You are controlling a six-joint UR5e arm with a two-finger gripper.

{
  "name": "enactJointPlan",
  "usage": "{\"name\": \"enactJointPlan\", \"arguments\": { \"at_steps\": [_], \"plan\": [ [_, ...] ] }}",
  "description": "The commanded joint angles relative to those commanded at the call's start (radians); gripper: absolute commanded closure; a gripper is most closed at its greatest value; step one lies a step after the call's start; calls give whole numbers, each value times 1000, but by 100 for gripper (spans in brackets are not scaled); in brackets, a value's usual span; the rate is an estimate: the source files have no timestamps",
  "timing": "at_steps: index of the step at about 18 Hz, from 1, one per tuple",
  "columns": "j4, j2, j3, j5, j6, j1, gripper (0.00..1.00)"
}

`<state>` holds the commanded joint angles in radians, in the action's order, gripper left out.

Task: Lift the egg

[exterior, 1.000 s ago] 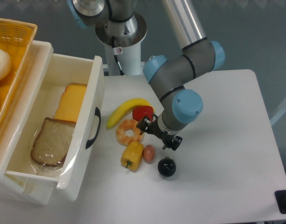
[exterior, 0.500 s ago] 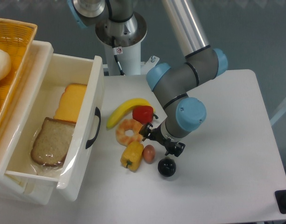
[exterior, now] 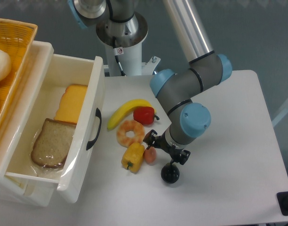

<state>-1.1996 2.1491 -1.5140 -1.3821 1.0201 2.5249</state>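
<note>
The egg (exterior: 149,155) is a small pinkish-tan oval lying on the white table between the yellow pepper (exterior: 133,157) and the black round fruit (exterior: 170,174). My gripper (exterior: 166,147) hangs low over the table just right of and above the egg. Its jaws stand open, with one finger (exterior: 151,139) at the egg's upper edge and the other (exterior: 182,156) above the black fruit. The egg's top is partly covered by the left finger. Nothing is held between the fingers.
A banana (exterior: 127,112), a red pepper (exterior: 144,115) and an orange shrimp ring (exterior: 130,133) lie just behind the egg. A white open drawer (exterior: 96,101) at left holds bread (exterior: 52,143) and cheese (exterior: 71,102). A yellow basket (exterior: 14,52) sits at far left.
The gripper has come down and forward from beside the red pepper to the egg. The black fruit has shifted slightly toward the front right.
</note>
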Motion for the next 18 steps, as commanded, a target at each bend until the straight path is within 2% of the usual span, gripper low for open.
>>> {"name": "enactJointPlan", "arguments": {
  "at_steps": [5,18],
  "plan": [
    [21,12,6,0,2,-2,0],
    [23,17,-6,-2,-2,-25,0]
  ]
}}
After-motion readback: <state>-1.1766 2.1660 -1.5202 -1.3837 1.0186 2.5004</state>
